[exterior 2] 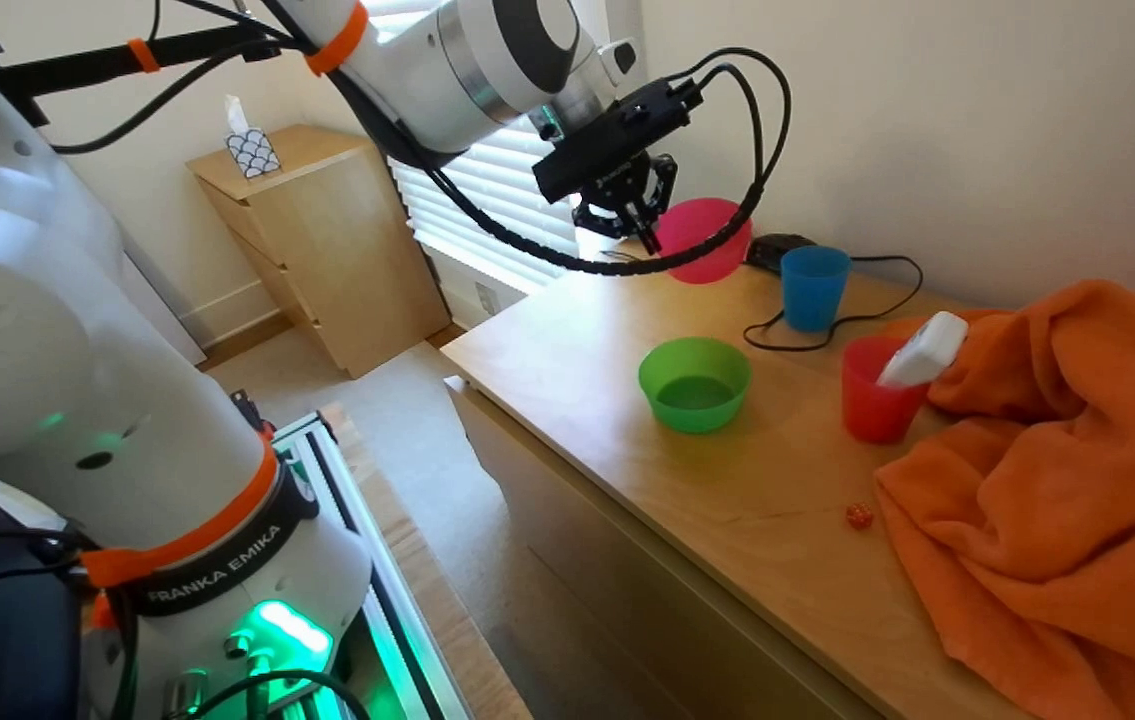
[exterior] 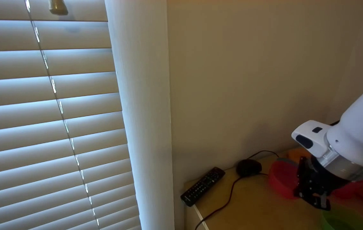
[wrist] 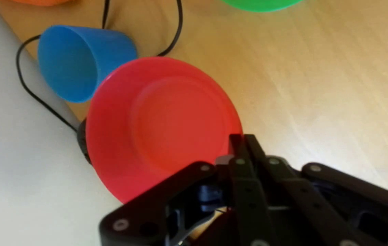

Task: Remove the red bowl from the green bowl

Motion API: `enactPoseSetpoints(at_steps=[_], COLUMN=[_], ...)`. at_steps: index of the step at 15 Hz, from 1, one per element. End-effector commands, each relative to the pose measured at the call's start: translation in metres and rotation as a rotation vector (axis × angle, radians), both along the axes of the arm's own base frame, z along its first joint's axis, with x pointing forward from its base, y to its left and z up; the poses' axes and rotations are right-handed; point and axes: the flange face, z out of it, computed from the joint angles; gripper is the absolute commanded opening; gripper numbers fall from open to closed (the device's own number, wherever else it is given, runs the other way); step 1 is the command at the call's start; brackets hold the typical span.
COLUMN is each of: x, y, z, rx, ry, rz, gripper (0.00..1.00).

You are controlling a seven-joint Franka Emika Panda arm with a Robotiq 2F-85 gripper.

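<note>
Gripper [wrist: 243, 137]: jaws together, clamped on the rim of the red bowl [wrist: 176, 119]; it's tilted in the grip, out of the green bowl [exterior 2: 682, 362] and well apart from it. Only the wrist view looks squarely into the red bowl: plain red floor. Blue cup [exterior 2: 814, 290] upright on the table [exterior 2: 787, 530]; wrist view sees inside it, shaded blue, with the red bowl overlapping it. The green bowl is upright, bare bottom visible in an exterior view; wrist view gets just an edge. Red cup [exterior 2: 872, 400] upright, white object [exterior 2: 924, 350] leaning in it, sticking out past the rim. Orange cloth [exterior 2: 1087, 480] just beside it, small red ball [exterior 2: 859, 515] near the cloth. Remote [exterior: 203, 186] shows in an exterior view only, by the table edge. Farthest: tissue box [exterior 2: 252, 152] on a drawer unit [exterior 2: 357, 250], in an exterior view only.
</note>
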Motion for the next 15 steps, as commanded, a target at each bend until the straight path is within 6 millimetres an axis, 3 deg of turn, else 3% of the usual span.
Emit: enactPoseSetpoints(at_steps=[1, 2, 4, 7, 10, 13, 14, 15], x=[0.024, 0.030, 0.040, 0.050, 0.037, 0.002, -0.007, 0.029], y=[0.001, 0.001, 0.001, 0.002, -0.004, -0.024, -0.034, -0.019], z=[-0.031, -0.038, -0.051, -0.059, -0.034, -0.009, -0.006, -0.018], rx=[-0.020, -0.026, -0.043, -0.040, -0.003, 0.083, 0.108, 0.059], ry=[0.078, 0.098, 0.142, 0.183, 0.141, 0.072, 0.062, 0.088], rz=[0.000, -0.010, -0.023, -0.037, -0.154, -0.312, -0.358, -0.276], gripper=[0.01, 0.01, 0.30, 0.51, 0.73, 0.97, 1.00, 0.85])
